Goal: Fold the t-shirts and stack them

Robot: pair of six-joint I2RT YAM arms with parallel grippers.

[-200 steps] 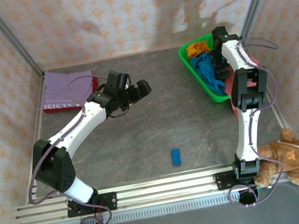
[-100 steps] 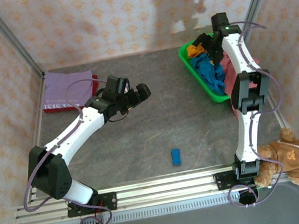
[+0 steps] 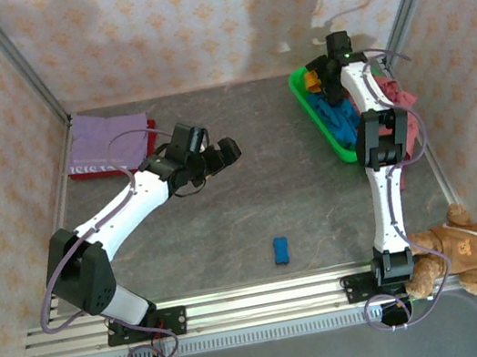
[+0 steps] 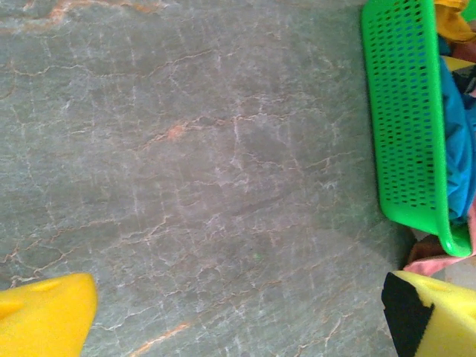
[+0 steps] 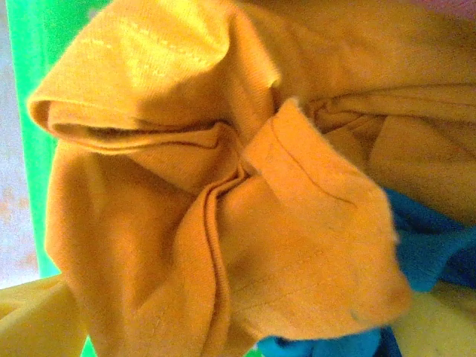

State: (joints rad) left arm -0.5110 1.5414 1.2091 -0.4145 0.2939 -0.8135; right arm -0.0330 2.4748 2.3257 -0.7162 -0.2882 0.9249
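Right gripper (image 3: 319, 73) newly above t-shirt (image 5: 186, 186) (splayed)

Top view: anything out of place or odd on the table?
Two strays that aren't shirts: a small blue block lies alone on the near middle of the table, and a teddy bear slumps in the near right corner beside the right arm's base. A salmon-pink shirt lies crumpled in the green basket, along its right side, and hangs over the rim.

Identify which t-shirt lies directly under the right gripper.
The orange t-shirt, crumpled at the far end of the green basket beneath the open right gripper; the blue t-shirt lies nearer in the basket, the lilac t-shirt folded far left.
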